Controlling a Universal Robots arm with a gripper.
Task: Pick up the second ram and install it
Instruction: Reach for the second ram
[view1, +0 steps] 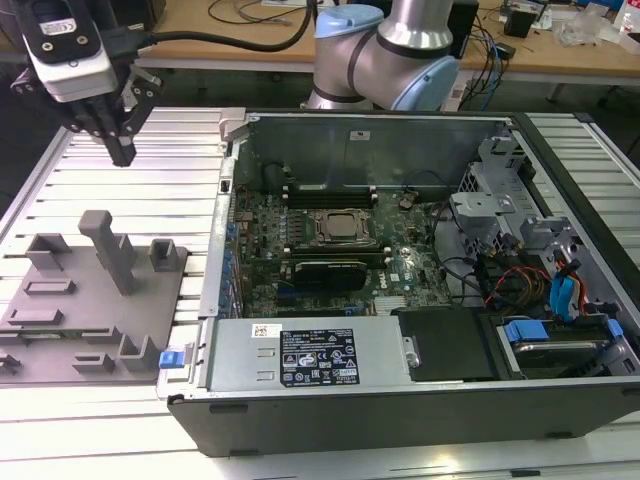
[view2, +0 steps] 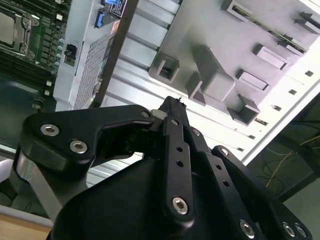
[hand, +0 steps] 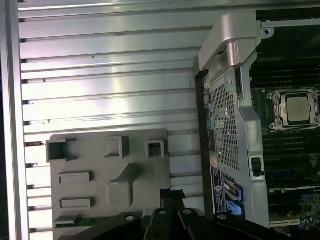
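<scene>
**Exterior view check: nothing picked up yet**

My gripper (view1: 121, 152) hangs above the grey parts tray (view1: 140, 300), fingers pinched together with nothing between them. In the second wrist view, the second ram (view2: 265, 26) looks parked in the tray's long end slot. I'd call this the approach. Grabbing it needs the fingers spread and lined up on that stick.

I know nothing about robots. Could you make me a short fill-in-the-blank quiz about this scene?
1. The tool hangs to the exterior view's ____ of the computer case.
2. The tool's jaws are ____, with nothing between them.
3. The parts tray beside the case is coloured ____.

Missing words: left; shut; grey.
</scene>
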